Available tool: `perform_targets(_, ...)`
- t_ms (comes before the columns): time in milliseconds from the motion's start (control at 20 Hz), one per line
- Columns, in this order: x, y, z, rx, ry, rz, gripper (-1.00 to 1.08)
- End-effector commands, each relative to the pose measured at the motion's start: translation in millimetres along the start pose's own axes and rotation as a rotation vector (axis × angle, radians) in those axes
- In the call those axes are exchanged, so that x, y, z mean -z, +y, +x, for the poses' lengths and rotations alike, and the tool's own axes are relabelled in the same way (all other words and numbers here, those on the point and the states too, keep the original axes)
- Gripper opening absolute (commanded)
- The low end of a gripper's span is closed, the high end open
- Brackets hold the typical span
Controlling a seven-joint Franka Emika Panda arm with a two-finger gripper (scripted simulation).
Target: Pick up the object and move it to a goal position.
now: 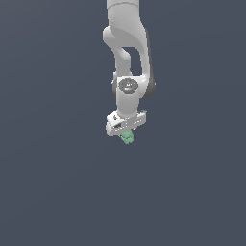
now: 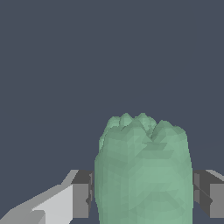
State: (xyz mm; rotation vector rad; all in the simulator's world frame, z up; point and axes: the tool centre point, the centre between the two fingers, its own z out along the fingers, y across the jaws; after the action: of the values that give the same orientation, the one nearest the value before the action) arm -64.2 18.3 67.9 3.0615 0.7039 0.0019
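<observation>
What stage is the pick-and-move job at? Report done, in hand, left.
Done: the gripper looks shut on the mint-green object; the wrist view shows a finger pad on each side, pressed against it. In hand: the object sits under the arm's hand. Left: the move to the goal. No goal marker shows, so remaining travel cannot be judged.

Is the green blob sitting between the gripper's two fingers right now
Yes. In the wrist view the green blob fills the gap of the gripper, with a dark finger pad against each side.
</observation>
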Motion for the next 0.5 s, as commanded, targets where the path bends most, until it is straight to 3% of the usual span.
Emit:
perform_targets(0,-0.1,-0.3,0.2,0.001,0.000,0.000,-1.00)
perform_targets(450,18.5,9.2,-8.7,0.001,0.000,0.000,-1.00)
